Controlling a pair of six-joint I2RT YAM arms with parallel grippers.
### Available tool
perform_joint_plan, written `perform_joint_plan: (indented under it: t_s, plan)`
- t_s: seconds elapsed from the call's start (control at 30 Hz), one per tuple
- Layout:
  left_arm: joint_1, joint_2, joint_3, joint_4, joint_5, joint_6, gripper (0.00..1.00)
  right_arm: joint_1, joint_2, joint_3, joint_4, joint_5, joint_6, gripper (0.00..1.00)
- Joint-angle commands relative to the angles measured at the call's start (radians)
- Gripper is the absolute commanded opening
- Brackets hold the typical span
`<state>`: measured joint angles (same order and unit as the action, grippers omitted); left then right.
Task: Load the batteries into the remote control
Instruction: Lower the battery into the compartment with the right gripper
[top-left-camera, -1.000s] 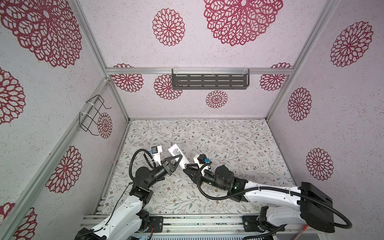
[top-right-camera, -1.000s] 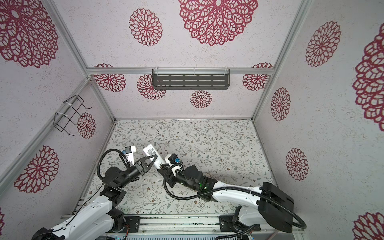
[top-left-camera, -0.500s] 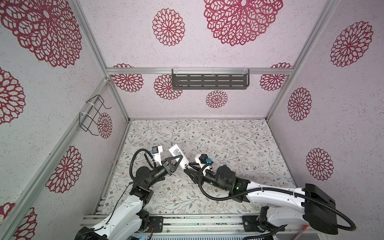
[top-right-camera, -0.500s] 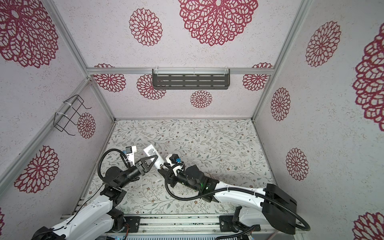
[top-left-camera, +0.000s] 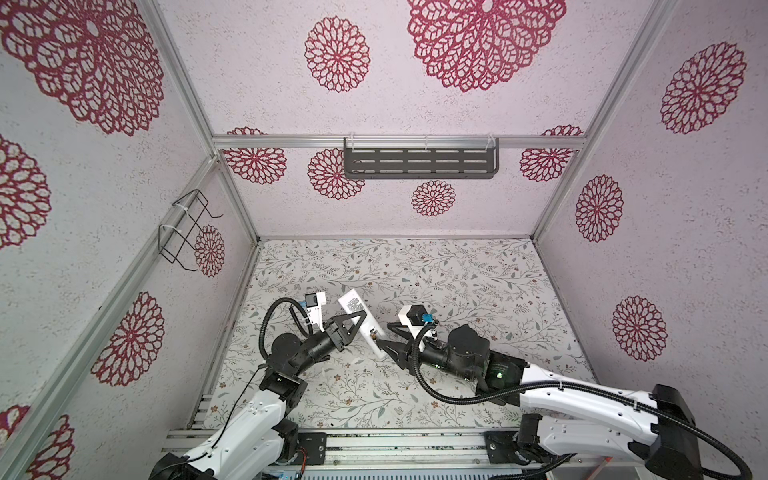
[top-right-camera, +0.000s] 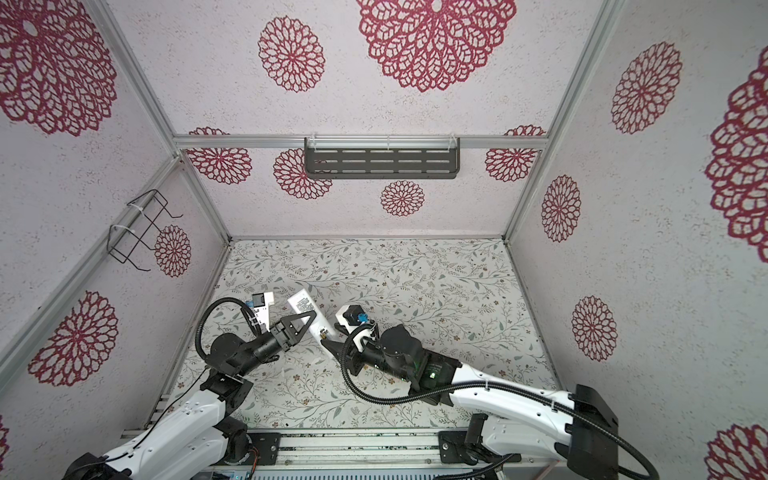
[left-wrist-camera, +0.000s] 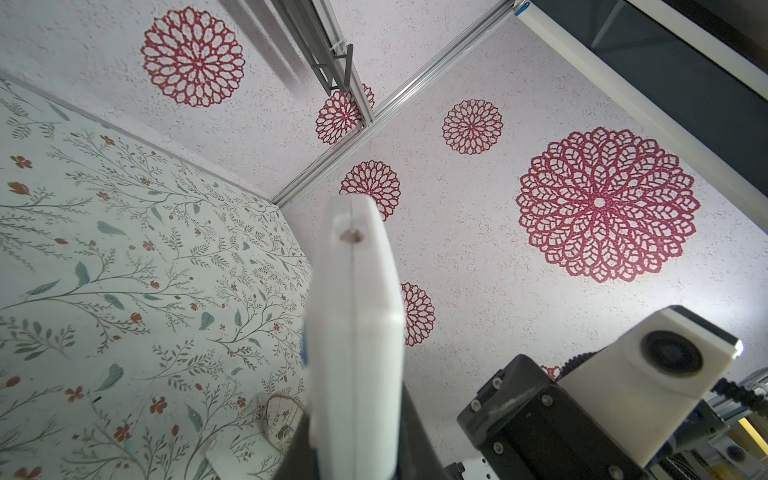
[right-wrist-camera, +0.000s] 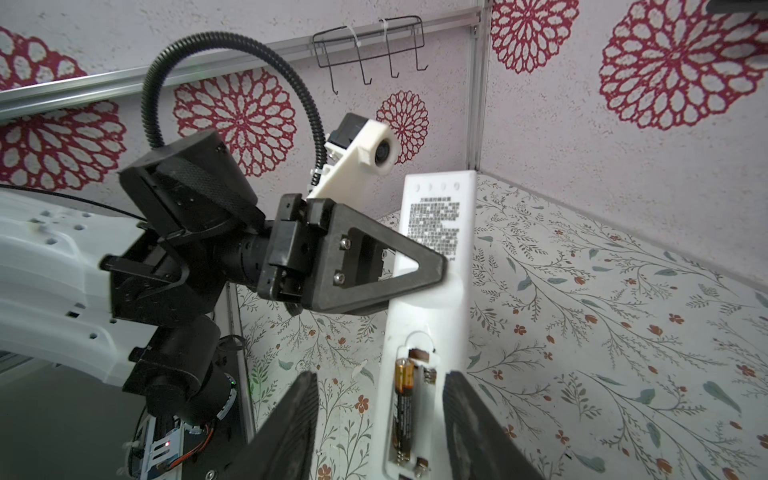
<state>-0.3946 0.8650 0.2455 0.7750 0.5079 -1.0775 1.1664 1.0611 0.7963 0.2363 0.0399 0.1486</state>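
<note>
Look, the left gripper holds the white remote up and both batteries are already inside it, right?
Not quite. The left gripper does hold the remote control up, but only one battery lies inside; the slot beside it is empty. The right wrist view shows this.

Both our arms reach to the middle, well above the table; our left gripper (top-left-camera: 360, 323) clamps the remote (top-left-camera: 351, 305), our right gripper (top-left-camera: 384, 335) stands parted, a jaw on each side of it
</note>
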Motion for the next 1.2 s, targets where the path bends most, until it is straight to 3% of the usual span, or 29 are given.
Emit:
perform_joint_plan:
  t_s: [0.0, 0.2, 0.4, 0.53, 0.67, 1.17]
  plan:
    - [0.000, 0.002, -0.001, 0.061, 0.024, -0.018, 0.00, 0.006, -0.056, 0.092, -0.246, -0.003, -0.111, 0.52]
    - [0.000, -0.004, 0.000, 0.055, 0.051, -0.030, 0.00, 0.006, -0.039, 0.274, -0.602, -0.002, -0.306, 0.52]
    - [0.000, -0.012, -0.001, 0.054, 0.075, -0.037, 0.00, 0.012, 0.070, 0.439, -0.813, -0.013, -0.472, 0.54]
    - [0.000, -0.014, 0.007, 0.032, 0.102, -0.032, 0.00, 0.028, 0.169, 0.564, -0.941, 0.037, -0.558, 0.60]
    - [0.000, -0.012, 0.009, 0.030, 0.123, -0.032, 0.00, 0.032, 0.267, 0.667, -1.066, 0.096, -0.621, 0.60]
    - [-0.001, 0.009, 0.022, 0.037, 0.157, -0.034, 0.00, 0.090, 0.398, 0.784, -1.136, 0.143, -0.728, 0.42]
